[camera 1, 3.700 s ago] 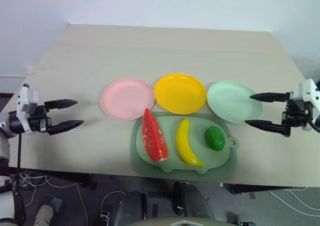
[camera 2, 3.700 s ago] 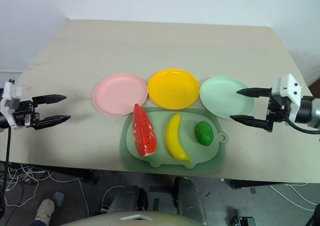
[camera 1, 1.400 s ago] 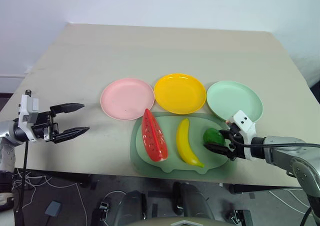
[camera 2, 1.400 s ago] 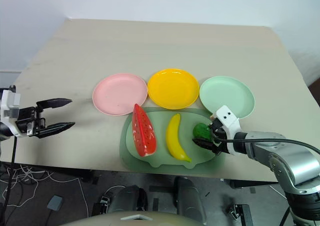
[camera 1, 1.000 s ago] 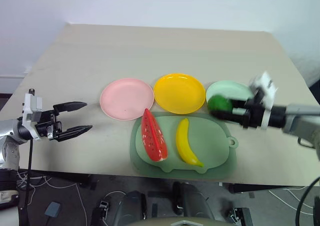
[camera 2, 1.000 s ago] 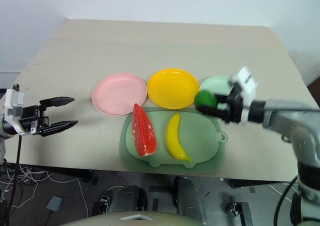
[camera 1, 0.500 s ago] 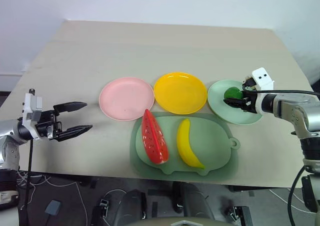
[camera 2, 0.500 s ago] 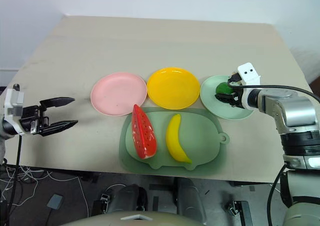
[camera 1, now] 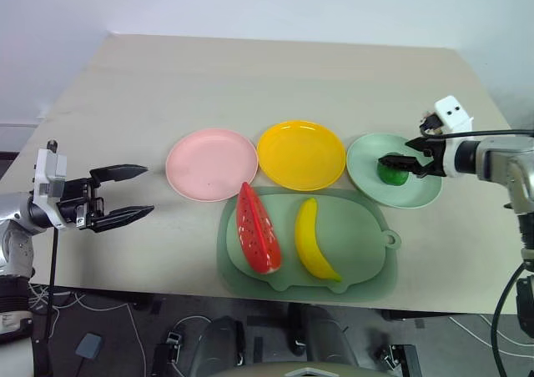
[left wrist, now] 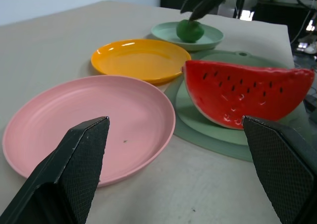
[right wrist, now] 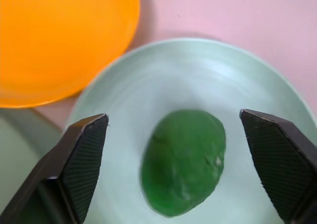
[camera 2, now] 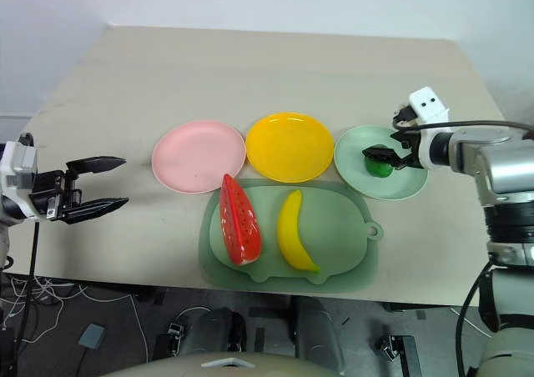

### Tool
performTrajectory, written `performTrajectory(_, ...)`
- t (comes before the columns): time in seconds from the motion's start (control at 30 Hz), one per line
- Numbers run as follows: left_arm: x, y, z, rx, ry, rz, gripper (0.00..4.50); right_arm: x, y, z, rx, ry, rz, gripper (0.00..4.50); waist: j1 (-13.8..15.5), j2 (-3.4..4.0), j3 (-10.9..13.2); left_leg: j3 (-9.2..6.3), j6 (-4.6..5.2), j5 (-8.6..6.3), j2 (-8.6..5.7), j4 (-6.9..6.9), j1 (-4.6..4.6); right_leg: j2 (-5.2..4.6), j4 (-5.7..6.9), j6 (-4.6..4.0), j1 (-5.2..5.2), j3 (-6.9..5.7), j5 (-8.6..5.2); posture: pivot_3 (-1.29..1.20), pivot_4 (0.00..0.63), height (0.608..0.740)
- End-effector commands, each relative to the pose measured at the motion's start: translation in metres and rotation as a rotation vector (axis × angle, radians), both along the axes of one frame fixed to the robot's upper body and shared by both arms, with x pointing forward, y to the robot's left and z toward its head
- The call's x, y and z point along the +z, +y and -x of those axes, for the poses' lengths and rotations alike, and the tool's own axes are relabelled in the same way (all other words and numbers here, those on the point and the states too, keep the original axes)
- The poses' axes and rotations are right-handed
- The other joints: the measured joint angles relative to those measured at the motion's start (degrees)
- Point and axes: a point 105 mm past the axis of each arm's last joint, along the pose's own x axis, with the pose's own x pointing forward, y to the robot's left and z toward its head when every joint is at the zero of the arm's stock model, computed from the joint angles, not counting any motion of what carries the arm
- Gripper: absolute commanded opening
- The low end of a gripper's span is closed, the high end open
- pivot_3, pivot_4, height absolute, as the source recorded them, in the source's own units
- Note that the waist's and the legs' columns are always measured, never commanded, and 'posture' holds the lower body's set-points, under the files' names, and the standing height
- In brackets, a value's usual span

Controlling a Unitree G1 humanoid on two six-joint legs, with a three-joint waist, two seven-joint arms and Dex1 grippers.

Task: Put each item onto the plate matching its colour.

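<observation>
Right gripper point(right wrist: 181, 135): fingers spread wide, holding nothing
Green fruit point(right wrist: 184, 160): lying on mint plate point(right wrist: 124, 85), between the fingers
Left gripper point(camera 1: 125, 195): wide apart, empty

You have three plates in a row across the table point(camera 1: 250, 77): left plate point(camera 1: 211, 163), middle plate point(camera 1: 300, 154), right plate point(camera 1: 417, 189); the round fruit point(camera 1: 392, 173) lies on the right plate; nearer you, the mat point(camera 1: 359, 252) bears the watermelon slice point(camera 1: 257, 229) left of the banana point(camera 1: 312, 240).
</observation>
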Motion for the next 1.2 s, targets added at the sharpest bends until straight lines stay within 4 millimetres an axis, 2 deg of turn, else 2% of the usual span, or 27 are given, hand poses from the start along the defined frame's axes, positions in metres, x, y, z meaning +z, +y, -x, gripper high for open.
performTrajectory(0.03, 0.010, 0.005, 0.002, 0.009, -0.036, -0.010, 4.50, 0.033, 0.051, 0.037, 0.192, 0.051, -0.137, 4.47, -0.06, 0.00, 0.00, -0.01, 0.00, 0.00, 0.02, 0.00, 0.01, 0.00, 0.01, 0.00, 0.00, 0.00, 0.00, 0.00, 0.150, 0.739)
performTrajectory(0.07, 0.010, 0.006, 0.002, 0.010, -0.036, -0.011, 4.50, 0.028, 0.069, 0.050, 0.254, 0.092, -0.152, 4.47, -0.05, -0.01, -0.01, -0.05, 0.00, 0.00, 0.06, 0.00, 0.02, 0.01, 0.02, 0.00, 0.00, -0.01, 0.00, 0.00, 0.150, 0.739)
performTrajectory(0.13, 0.010, 0.006, 0.002, 0.012, -0.035, -0.012, 4.50, 0.023, 0.087, 0.065, 0.307, 0.130, -0.158, 4.47, -0.03, -0.08, -0.05, -0.15, 0.01, -0.01, 0.13, 0.01, 0.05, 0.04, 0.04, -0.01, 0.02, -0.03, 0.00, 0.00, 0.150, 0.739)
performTrajectory(0.2, 0.009, 0.006, 0.002, 0.012, -0.035, -0.014, 4.50, 0.007, 0.112, 0.078, 0.382, 0.158, -0.170, 4.47, 0.07, -0.09, -0.06, -0.19, 0.16, -0.09, 0.18, 0.03, 0.05, 0.03, 0.06, -0.04, 0.03, -0.04, 0.02, 0.00, 0.150, 0.739)
performTrajectory(0.3, 0.009, 0.006, 0.002, 0.010, -0.034, -0.016, 4.50, -0.017, 0.136, 0.087, 0.400, 0.185, -0.180, 4.47, 0.31, -0.15, -0.09, -0.18, 0.18, -0.10, 0.15, 0.09, 0.05, -0.04, 0.07, -0.05, 0.11, -0.09, 0.03, 0.00, 0.150, 0.739)
performTrajectory(0.33, 0.009, 0.006, 0.002, 0.011, -0.036, -0.019, 4.50, -0.029, 0.139, 0.084, 0.347, 0.189, -0.145, 4.47, 0.29, -0.15, -0.09, -0.16, 0.04, -0.02, 0.11, 0.12, 0.05, -0.06, 0.07, -0.05, 0.14, -0.11, 0.03, 0.00, 0.150, 0.739)
performTrajectory(0.4, 0.009, 0.006, 0.001, 0.011, -0.040, -0.021, 4.50, -0.042, 0.144, 0.077, 0.265, 0.193, -0.149, 4.47, 0.08, -0.19, -0.11, -0.14, -0.02, 0.01, 0.03, 0.15, 0.04, -0.09, 0.08, -0.05, 0.14, -0.10, 0.03, 0.00, 0.150, 0.739)
performTrajectory(0.57, 0.009, 0.005, 0.001, 0.010, -0.040, -0.024, 4.50, -0.053, 0.148, 0.074, 0.187, 0.190, -0.104, 4.47, -0.01, -0.19, -0.11, -0.09, -0.04, 0.02, -0.09, 0.21, 0.04, -0.12, 0.16, -0.05, 0.13, -0.10, 0.03, 0.00, 0.150, 0.739)
performTrajectory(0.8, 0.008, 0.004, 0.002, 0.012, -0.038, -0.022, 4.50, -0.070, 0.155, 0.083, 0.162, 0.231, -0.077, 4.47, -0.07, -0.21, -0.13, -0.11, -0.02, 0.01, -0.06, 0.20, 0.05, -0.07, 0.15, -0.05, 0.15, -0.09, 0.03, 0.00, 0.150, 0.739)
performTrajectory(1.03, 0.005, 0.003, 0.003, 0.020, -0.040, -0.016, 4.50, -0.089, 0.151, 0.088, 0.120, 0.287, -0.017, 4.47, -0.07, -0.31, -0.22, -0.12, 0.06, -0.03, -0.04, 0.20, 0.08, -0.07, 0.15, -0.05, 0.16, -0.08, 0.03, 0.00, 0.150, 0.739)
performTrajectory(1.2, 0.004, 0.002, 0.003, 0.024, -0.042, -0.013, 4.50, -0.097, 0.146, 0.088, 0.105, 0.296, 0.045, 4.47, -0.01, -0.34, -0.29, -0.17, 0.23, -0.12, -0.03, 0.20, 0.14, -0.07, 0.15, -0.05, 0.24, -0.08, 0.03, 0.00, 0.150, 0.739)
